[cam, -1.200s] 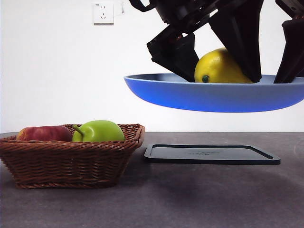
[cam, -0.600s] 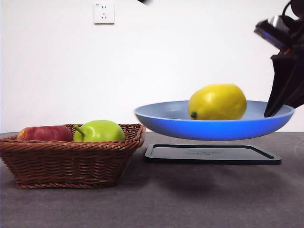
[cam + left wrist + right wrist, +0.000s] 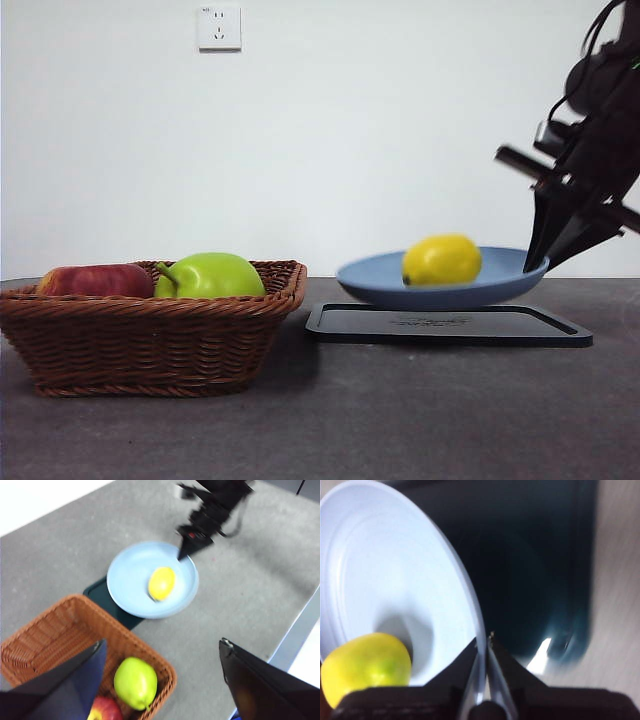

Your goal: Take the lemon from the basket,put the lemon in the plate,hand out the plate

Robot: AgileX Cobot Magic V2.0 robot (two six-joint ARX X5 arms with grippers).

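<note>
Left side of the desk: the wicker basket (image 3: pixel 150 325) holds only a red apple (image 3: pixel 92 281) and a green pear (image 3: pixel 208 276). Over it hangs my left gripper (image 3: pixel 160 680), fingers spread wide and empty, drawn up and away from the plate it crowded a second ago.

Centre to right: the lemon (image 3: pixel 441 260) lies in the light blue plate (image 3: pixel 370 275). Over the last second I have carried the plate from high in front, large in the front view, down and toward the far edge; it now hangs tilted just above the black tray (image 3: pixel 448 325), apparently clear of it.

Right edge: my right gripper (image 3: pixel 483 647) has its fingers pinched tight on the plate's rim and alone bears the load.

Reading: picking is done; the placing is under way. The lemon has stayed seated through the move, but the tilt could roll it.
</note>
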